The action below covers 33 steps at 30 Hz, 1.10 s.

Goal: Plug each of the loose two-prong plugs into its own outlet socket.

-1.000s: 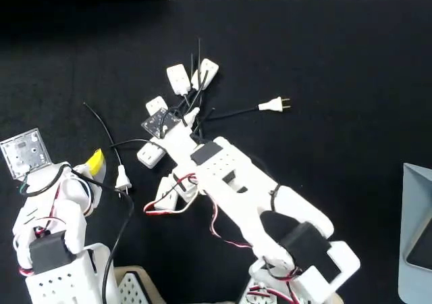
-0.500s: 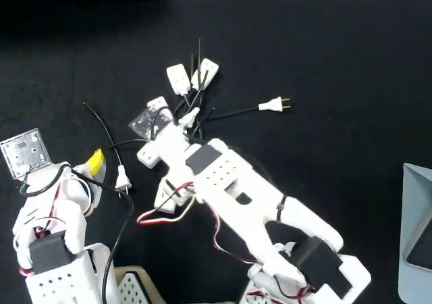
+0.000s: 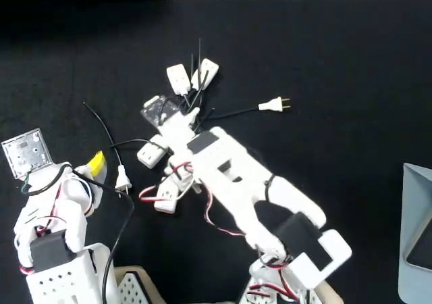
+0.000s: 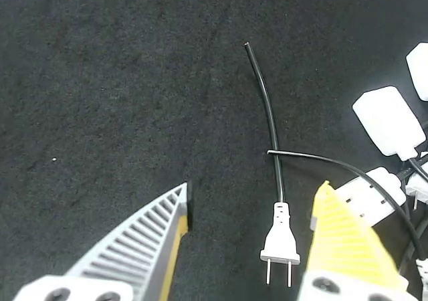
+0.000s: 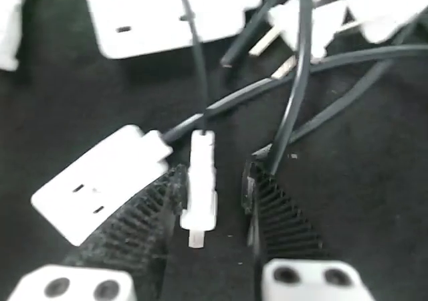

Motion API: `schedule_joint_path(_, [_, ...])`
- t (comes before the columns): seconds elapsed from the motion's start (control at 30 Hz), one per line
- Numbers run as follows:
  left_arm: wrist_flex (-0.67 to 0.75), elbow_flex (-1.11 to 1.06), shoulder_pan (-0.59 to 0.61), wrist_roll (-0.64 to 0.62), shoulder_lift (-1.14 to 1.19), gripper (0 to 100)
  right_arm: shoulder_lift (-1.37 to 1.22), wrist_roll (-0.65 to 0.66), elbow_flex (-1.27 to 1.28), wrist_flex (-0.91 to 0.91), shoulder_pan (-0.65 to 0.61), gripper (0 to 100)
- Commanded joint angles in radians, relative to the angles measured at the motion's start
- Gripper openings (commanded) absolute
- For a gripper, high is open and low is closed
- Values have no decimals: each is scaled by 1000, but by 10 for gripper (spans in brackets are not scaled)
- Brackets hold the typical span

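Several white outlet sockets point(image 3: 179, 79) lie clustered with black cords at the table's middle. One loose two-prong plug point(image 3: 273, 104) lies to their right. Another plug point(image 3: 122, 179) lies near my left arm. My left gripper point(image 4: 254, 186) is open well above the cloth, and that plug point(image 4: 281, 237) lies below its grey and yellow fingers point(image 4: 341, 237). My right gripper point(image 5: 214, 167) hovers low over the cluster, open, with a third white plug point(image 5: 200, 187) lying between its black fingers point(image 5: 144, 214) and touching one of them. An outlet socket point(image 5: 100, 174) lies beside it.
The table is covered in black cloth point(image 3: 337, 61). A grey-blue bin point(image 3: 415, 230) stands at the right edge. A loose black cord end point(image 3: 91, 111) trails left of the cluster. Tangled cords point(image 5: 301, 100) cross in front of the right gripper.
My right arm swung its wrist left over the socket cluster, then back and slightly farther away. The nearest socket now shows more fully. My left arm stayed still.
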State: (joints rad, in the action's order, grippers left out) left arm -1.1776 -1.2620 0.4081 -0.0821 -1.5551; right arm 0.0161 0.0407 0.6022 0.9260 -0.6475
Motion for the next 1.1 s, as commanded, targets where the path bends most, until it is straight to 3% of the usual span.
schedule_joint_path(0.0, [26,10,8,12,-6,296,-1,0,-48,46,17,139])
schedule_joint_path(0.4, [26,8,10,12,-6,296,-10,-2,-42,75,-28,135])
schedule_joint_path(0.77, [26,8,10,12,-6,296,8,0,-51,77,-28,12])
schedule_joint_path(1.07, [91,16,2,3,-6,296,372,2,-65,196,-52,11])
